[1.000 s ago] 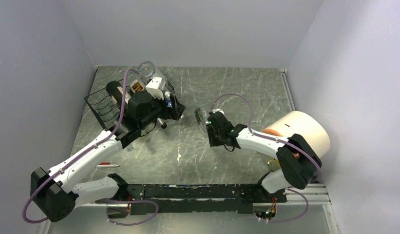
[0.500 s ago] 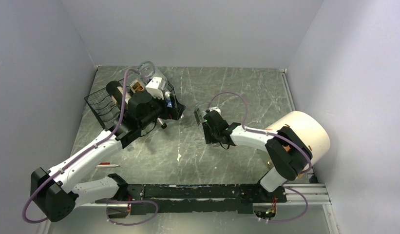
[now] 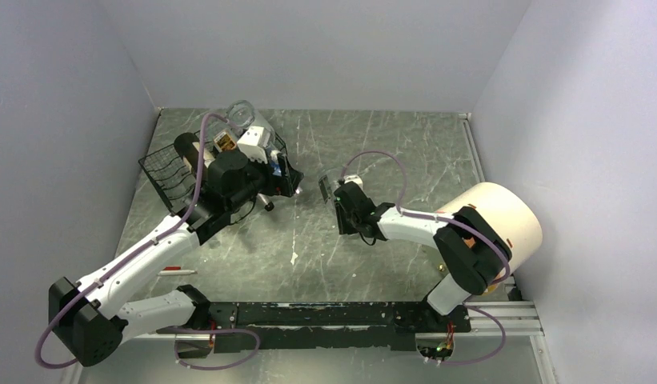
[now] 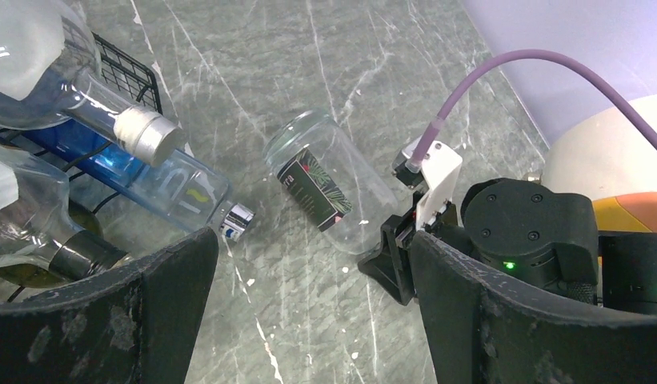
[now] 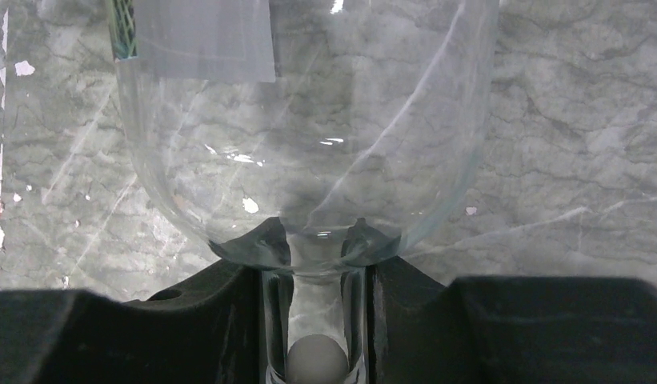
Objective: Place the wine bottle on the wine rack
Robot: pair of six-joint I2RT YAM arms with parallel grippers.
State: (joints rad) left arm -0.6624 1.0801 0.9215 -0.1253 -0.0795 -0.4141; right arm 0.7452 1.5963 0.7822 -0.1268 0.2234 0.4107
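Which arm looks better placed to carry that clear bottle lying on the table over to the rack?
Right, probably. The right gripper is clamped on the neck of the clear bottle. The left gripper hangs open and empty by the wine rack.

My wine bottle [image 4: 341, 172] is clear glass with a dark, leaf-printed label [image 4: 313, 190] — the wine rack [image 3: 166, 172] black wire, the table [image 3: 389, 144] grey-green marble veined white, my cable [image 4: 533, 56] purple.

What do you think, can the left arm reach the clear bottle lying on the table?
Probably yes. The left tool is open by the wine rack, with only bare table between it and the clear bottle. The right tool clasps the bottle's neck, leaving its body free.
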